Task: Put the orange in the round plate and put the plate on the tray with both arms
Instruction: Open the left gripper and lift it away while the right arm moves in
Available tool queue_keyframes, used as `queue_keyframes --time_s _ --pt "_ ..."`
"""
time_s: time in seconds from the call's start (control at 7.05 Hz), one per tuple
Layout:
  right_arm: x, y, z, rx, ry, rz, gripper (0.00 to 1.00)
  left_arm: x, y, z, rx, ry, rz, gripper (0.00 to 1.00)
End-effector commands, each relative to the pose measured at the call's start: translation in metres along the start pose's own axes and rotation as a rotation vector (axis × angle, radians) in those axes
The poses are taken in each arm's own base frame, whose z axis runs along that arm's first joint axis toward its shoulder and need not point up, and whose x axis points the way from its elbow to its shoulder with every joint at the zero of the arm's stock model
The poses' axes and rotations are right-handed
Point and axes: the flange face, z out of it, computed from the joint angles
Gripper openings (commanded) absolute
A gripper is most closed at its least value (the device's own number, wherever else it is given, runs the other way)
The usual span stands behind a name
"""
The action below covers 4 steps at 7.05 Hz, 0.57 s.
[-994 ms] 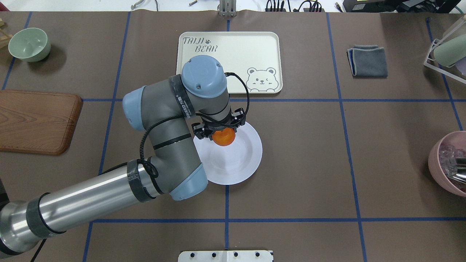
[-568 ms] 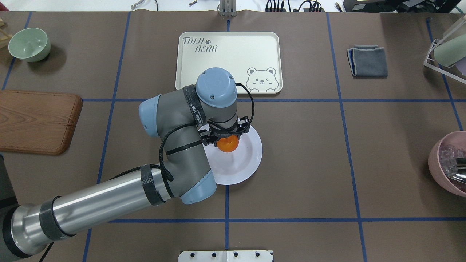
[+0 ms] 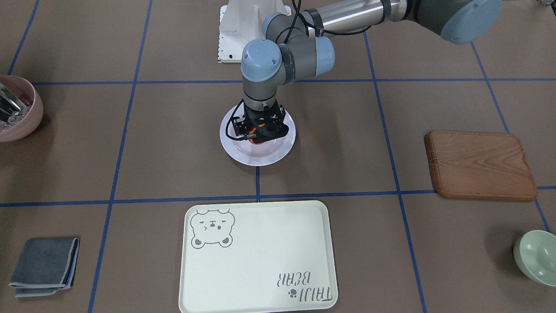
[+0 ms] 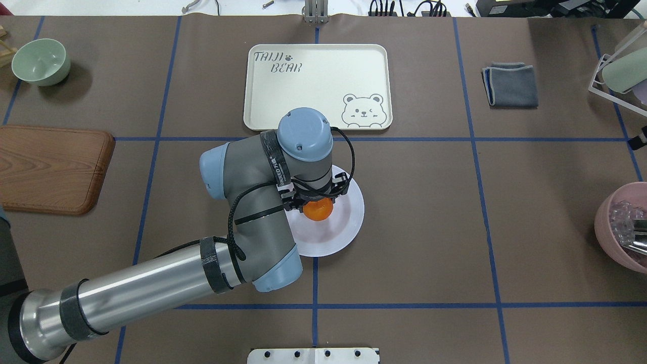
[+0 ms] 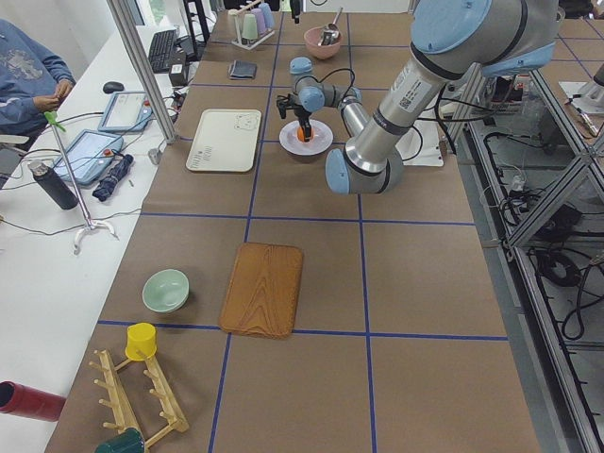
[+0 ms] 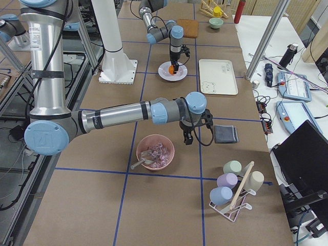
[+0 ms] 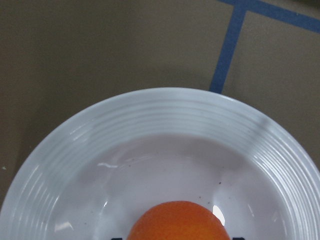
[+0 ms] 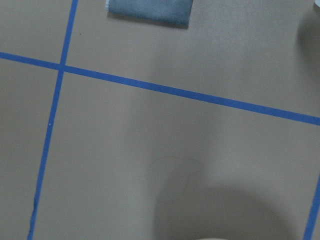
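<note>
The orange point(image 4: 318, 210) sits between the fingers of my left gripper point(image 4: 317, 202), which is shut on it low over the middle of the round plate point(image 4: 349, 222). The front-facing view shows the same gripper point(image 3: 259, 134) down inside the plate point(image 3: 260, 161). In the left wrist view the orange point(image 7: 177, 222) fills the bottom edge inside the plate's ridged rim point(image 7: 165, 107). The tray point(image 4: 313, 86) lies bare just beyond the plate. My right gripper point(image 6: 190, 137) hangs over the table near a pink bowl; I cannot tell whether it is open or shut.
A wooden board point(image 4: 50, 169) and a green bowl point(image 4: 40, 60) lie at the left. A folded grey cloth point(image 4: 510, 85), a cup rack point(image 4: 619, 71) and the pink bowl point(image 4: 624, 227) holding utensils stand at the right.
My left arm has carried the orange a little way across the plate and lower. A small dark part has come in at the overhead view's right edge.
</note>
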Motion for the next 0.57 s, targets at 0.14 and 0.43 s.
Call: queue_keyframes --time_s 0.14,0.43 --pt "-0.158 -0.072 0.042 -0.062 -0.068 0.058 1.0 0.0 0.005 0.004 -0.006 0.0 0.006 0.28" --pt "-0.26 -0.097 0.083 -0.129 -0.098 0.043 1.0 -0.004 0.003 0.007 -0.005 -0.005 0.004 0.68"
